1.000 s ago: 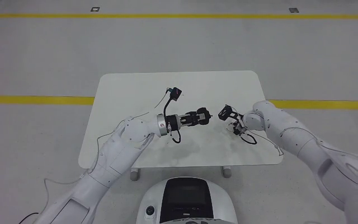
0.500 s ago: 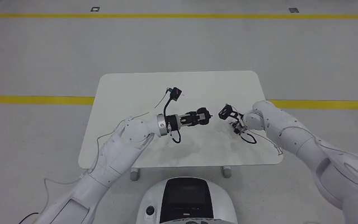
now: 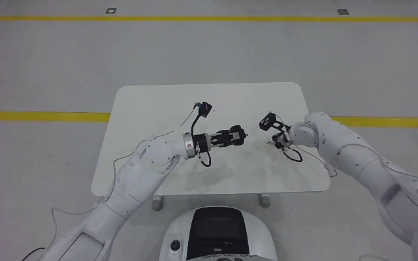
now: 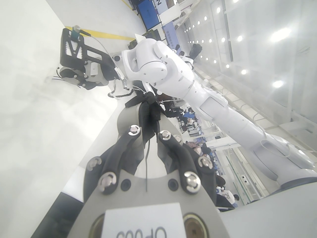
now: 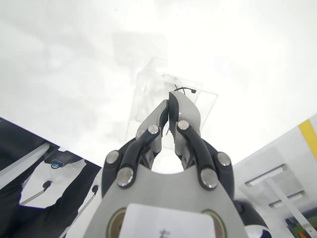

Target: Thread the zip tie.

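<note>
My left gripper (image 3: 242,136) hovers over the middle of the white table (image 3: 157,117), shut on a thin black zip tie strand (image 4: 147,164) that runs back between its fingers (image 4: 145,115). My right gripper (image 3: 277,138) is a short way to its right, apart from it and pointing down at the table. It is shut on a black zip tie (image 5: 183,89): the small head sticks out past the fingertips and a bit of tail (image 5: 168,132) shows between the fingers. The left wrist view shows the right gripper (image 4: 65,75) farther off, with thin black strands (image 4: 56,77) at its tip.
A clear plastic stand (image 5: 151,82) rests on the table just beyond the right gripper's tips. A black cable loop (image 3: 292,155) hangs from the right wrist. The table's near right edge (image 3: 307,189) is close to the right arm.
The right gripper has drawn away from the left gripper, to the right and slightly toward the table's far side, widening the gap. The left arm has stayed where it was.
</note>
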